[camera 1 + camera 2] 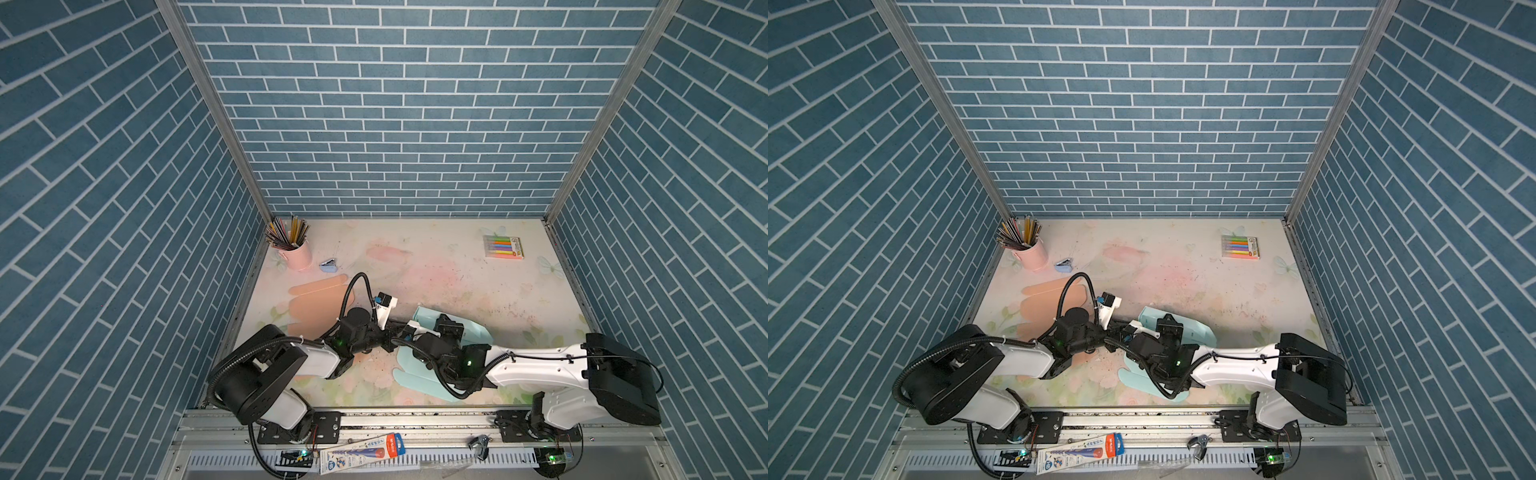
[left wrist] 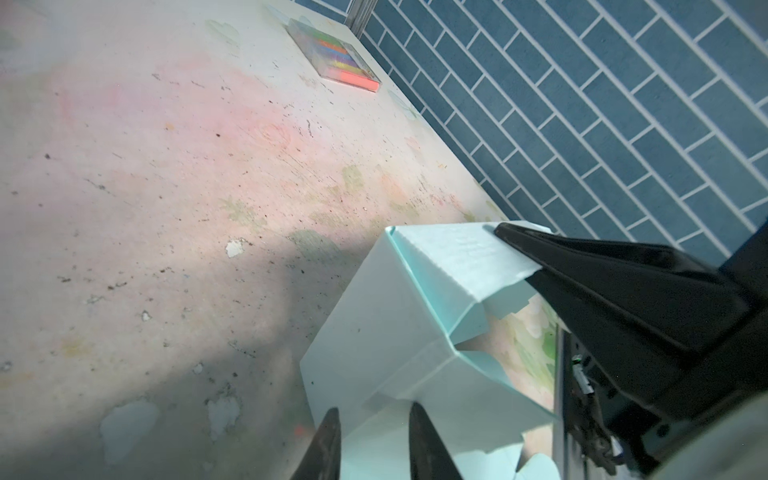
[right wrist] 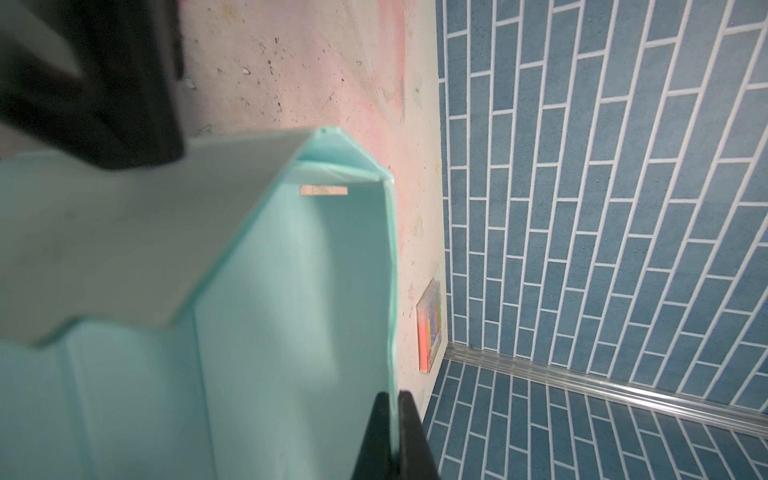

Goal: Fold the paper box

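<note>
The paper box (image 1: 473,330) (image 1: 1198,330) is pale mint card, partly folded, standing near the table's front middle with loose flaps (image 1: 409,368) spread toward the front. My left gripper (image 1: 401,334) (image 2: 374,415) reaches in from the left. Its jaws are open, and the box's lower wall (image 2: 386,332) lies between the two fingertips (image 2: 332,417). My right gripper (image 1: 448,321) (image 3: 390,401) is shut on the thin upper edge of a box wall (image 3: 291,291). In the left wrist view its black finger (image 2: 540,253) pinches the top of a white flap.
A flat peach card blank (image 1: 320,299) lies left of the arms. A pink cup of pencils (image 1: 297,253) and a small blue stapler (image 1: 328,266) sit at the back left. A pack of coloured markers (image 1: 503,247) lies at the back right. Blue brick walls enclose the table.
</note>
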